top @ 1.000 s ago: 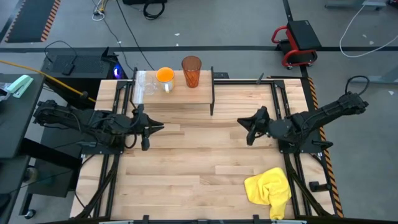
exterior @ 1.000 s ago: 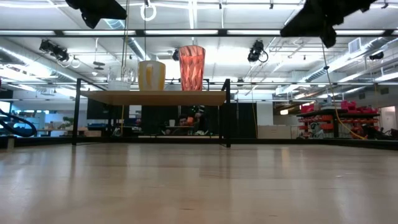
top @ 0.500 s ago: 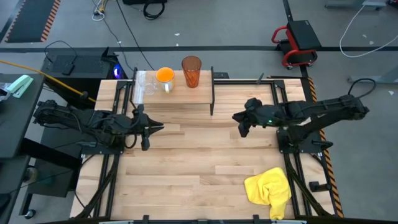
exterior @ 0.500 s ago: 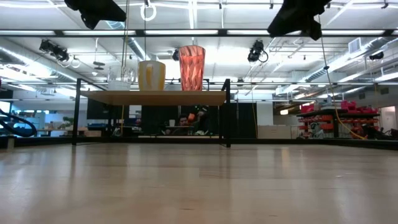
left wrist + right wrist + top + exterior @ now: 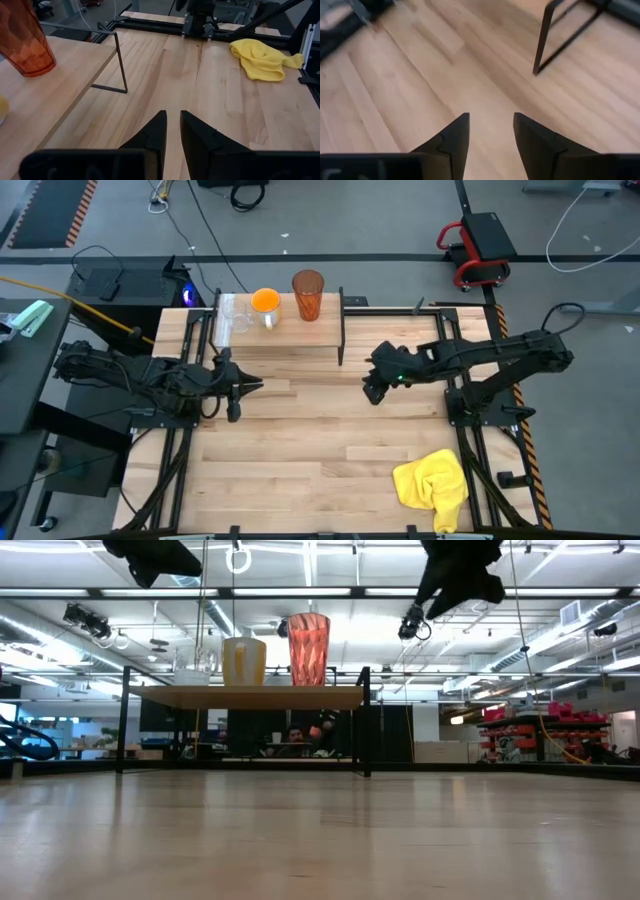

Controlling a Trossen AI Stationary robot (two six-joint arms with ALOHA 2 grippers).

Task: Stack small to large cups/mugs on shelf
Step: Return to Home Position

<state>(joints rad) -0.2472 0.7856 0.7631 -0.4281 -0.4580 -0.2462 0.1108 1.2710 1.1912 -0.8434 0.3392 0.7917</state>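
The shelf stands at the table's far edge, left of centre. On it, side by side from left to right, are a clear glass, an orange mug and a tall orange-red tumbler, each resting on its base. My left gripper hovers just near of the shelf, pointing toward the table's right. Its fingers stand a narrow gap apart with nothing between them. My right gripper hovers above the table to the right of the shelf, slanting down. It is open and holds nothing.
A crumpled yellow cloth lies near the table's near right corner. The shelf's thin black leg stands close ahead of my right gripper. Bare tabletop stretches between the arms.
My right gripper has swung toward the table's left edge, closer to the shelf's right end, and has tipped further downward. The cups and my left gripper have kept still.
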